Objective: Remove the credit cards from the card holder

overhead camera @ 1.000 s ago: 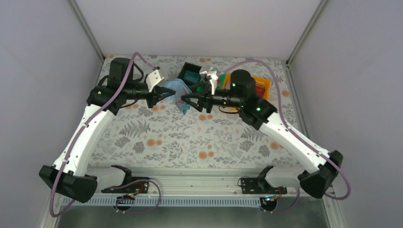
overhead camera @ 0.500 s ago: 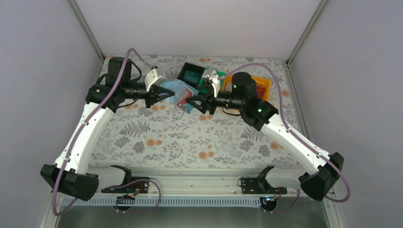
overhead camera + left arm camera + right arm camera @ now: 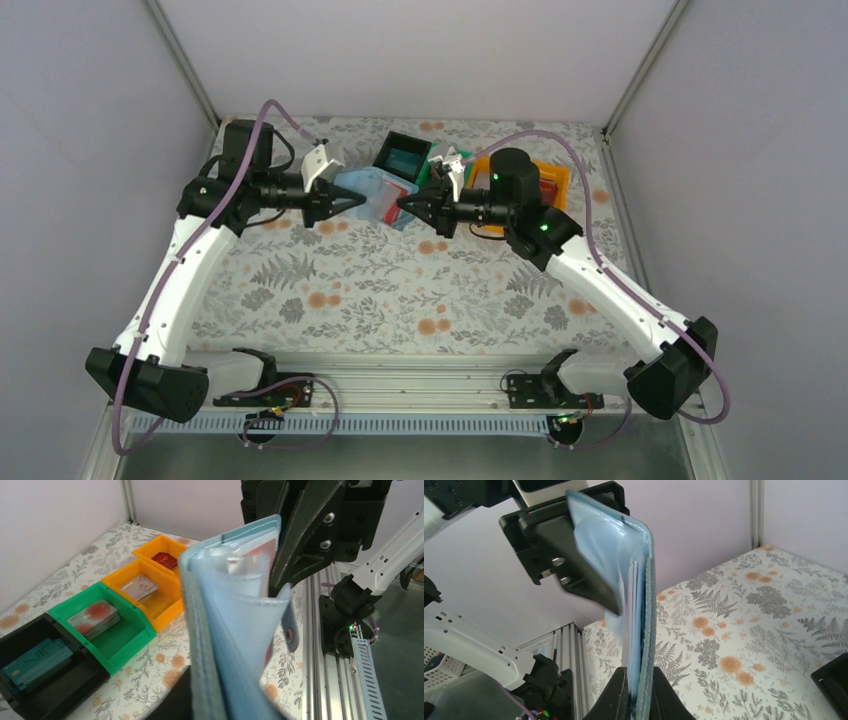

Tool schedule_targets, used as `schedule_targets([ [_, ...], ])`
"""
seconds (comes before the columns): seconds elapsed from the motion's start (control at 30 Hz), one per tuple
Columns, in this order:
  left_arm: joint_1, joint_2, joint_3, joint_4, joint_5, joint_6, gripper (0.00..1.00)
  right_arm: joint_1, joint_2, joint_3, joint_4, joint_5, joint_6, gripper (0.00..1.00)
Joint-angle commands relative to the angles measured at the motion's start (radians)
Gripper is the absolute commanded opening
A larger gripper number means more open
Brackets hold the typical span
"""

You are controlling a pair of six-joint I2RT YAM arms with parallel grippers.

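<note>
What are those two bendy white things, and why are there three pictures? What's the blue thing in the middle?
They are two robot arms, bolted to a flowery table. Each ends in a two-finger pincer called a gripper. The big picture looks down from above. The other two come from little cameras on the arms' wrists. The left gripper and the right gripper both pinch a soft blue card holder, lifted between them. A card with red marks peeks from its pocket. On the table stand small bins: a black bin with teal cards, a green bin and orange bins, also holding cards.
</note>
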Motion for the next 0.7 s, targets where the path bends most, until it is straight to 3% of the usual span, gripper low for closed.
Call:
schedule_targets([
  [0.0, -0.005, -0.012, -0.003, 0.036, -0.005, -0.011, 0.59, -0.01, 0.029, 0.005, 0.047, -0.022, 0.052, 0.04],
  [0.03, -0.005, -0.011, -0.007, 0.054, -0.072, -0.032, 0.85, -0.01, 0.033, 0.011, 0.028, 0.033, 0.072, 0.04],
  [0.07, -0.005, -0.011, -0.01, 0.076, -0.144, -0.052, 0.98, -0.01, 0.041, 0.024, -0.009, 0.115, 0.092, 0.04],
  [0.2, -0.005, -0.001, 0.004, 0.112, -0.436, -0.095, 1.0, -0.002, 0.126, 0.108, -0.238, 0.555, 0.131, 0.04],
  [0.27, -0.005, 0.002, 0.013, 0.116, -0.503, -0.103, 1.0, 0.017, 0.204, 0.172, -0.387, 0.837, 0.12, 0.04],
  [0.33, -0.005, -0.002, 0.016, 0.115, -0.507, -0.1, 1.0, 0.034, 0.293, 0.229, -0.518, 1.0, 0.121, 0.04],
  [0.4, -0.006, -0.005, 0.011, 0.111, -0.459, -0.095, 1.0, 0.04, 0.35, 0.25, -0.568, 1.018, 0.123, 0.04],
  [0.53, -0.011, 0.01, -0.012, 0.106, -0.324, -0.095, 0.99, 0.057, 0.348, 0.233, -0.48, 0.846, 0.121, 0.04],
  [0.67, -0.029, 0.029, -0.059, 0.145, -0.333, -0.132, 0.99, 0.06, 0.31, 0.2, -0.323, 0.534, 0.119, 0.04],
])
